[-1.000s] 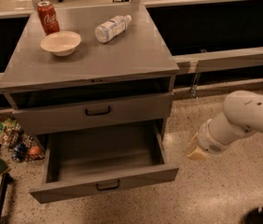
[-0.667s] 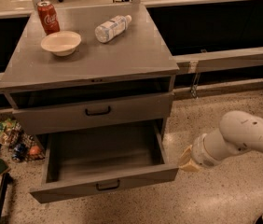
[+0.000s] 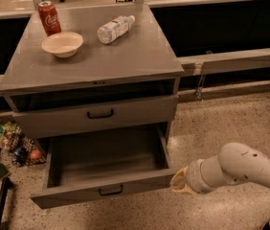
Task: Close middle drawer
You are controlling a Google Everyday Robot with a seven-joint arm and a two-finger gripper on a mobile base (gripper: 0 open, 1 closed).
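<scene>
The middle drawer [image 3: 73, 195] is a grey metal drawer pulled far out of the cabinet, with its deep empty tray showing and a small black bar handle [image 3: 111, 190] at the centre of its front panel. My gripper [image 3: 177, 181], at the end of the white arm [image 3: 240, 169], is at the drawer's right front corner, at or very close to the front panel's right end. It holds nothing that I can see.
Above is another grey drawer [image 3: 135, 110] with a larger handle, almost shut. On the cabinet top [image 3: 140, 56] stand a red can [image 3: 49, 17], a bowl [image 3: 62, 44] and a lying plastic bottle [image 3: 115, 28]. Snack bags [image 3: 3, 143] lie on the floor at the left.
My arm has moved left and down, bringing the gripper from beside the cabinet to the open drawer's right front corner. The drawer has not visibly moved.
</scene>
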